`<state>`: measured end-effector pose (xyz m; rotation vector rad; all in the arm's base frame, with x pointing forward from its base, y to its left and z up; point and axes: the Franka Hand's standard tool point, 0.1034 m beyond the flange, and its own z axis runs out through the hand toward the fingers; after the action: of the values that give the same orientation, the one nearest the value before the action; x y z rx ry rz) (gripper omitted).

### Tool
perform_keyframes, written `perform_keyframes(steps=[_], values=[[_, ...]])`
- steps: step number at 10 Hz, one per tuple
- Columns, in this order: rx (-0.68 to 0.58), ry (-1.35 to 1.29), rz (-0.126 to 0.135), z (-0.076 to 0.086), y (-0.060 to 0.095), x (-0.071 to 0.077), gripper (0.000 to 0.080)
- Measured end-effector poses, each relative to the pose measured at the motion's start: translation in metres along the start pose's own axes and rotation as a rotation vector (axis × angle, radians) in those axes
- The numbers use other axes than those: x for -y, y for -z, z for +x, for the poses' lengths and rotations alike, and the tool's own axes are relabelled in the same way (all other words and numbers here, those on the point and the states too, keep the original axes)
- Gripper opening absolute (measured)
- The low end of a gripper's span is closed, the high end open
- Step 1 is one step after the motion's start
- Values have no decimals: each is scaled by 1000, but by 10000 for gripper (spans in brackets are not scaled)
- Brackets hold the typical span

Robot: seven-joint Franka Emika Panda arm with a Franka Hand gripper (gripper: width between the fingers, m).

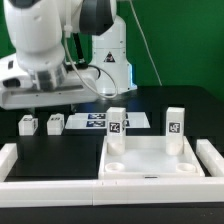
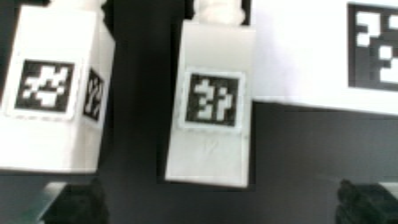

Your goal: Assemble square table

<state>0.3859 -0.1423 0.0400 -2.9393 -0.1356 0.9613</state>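
The claw (image 2: 221,203), jaws wide and empty, is hovering astride a loose table leg (image 2: 214,105) on the surface (image 1: 60,150), evidently lining up a grasp for fitting it to the square slab (image 1: 150,160).

White plastic square slab with rounded corner recesses (image 1: 150,158): flat, low on the exterior view's right, round hollows showing at its two near corners. Standing at its two far corners, small white block legs with black-and-white square tags facing front: left upright leg (image 1: 116,122), right upright leg (image 1: 176,120). Well apart on the exterior view's left, side by side with a dark gap between, not touching: outer loose leg (image 1: 28,125), inner loose leg (image 1: 55,123), both tagged.
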Motion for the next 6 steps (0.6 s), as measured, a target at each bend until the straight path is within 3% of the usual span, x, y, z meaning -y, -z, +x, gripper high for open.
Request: perform_keyframes(steps=[4,6], values=[[236,34,27,8,-4,13,649],[266,64,3,4,-14,2,649]])
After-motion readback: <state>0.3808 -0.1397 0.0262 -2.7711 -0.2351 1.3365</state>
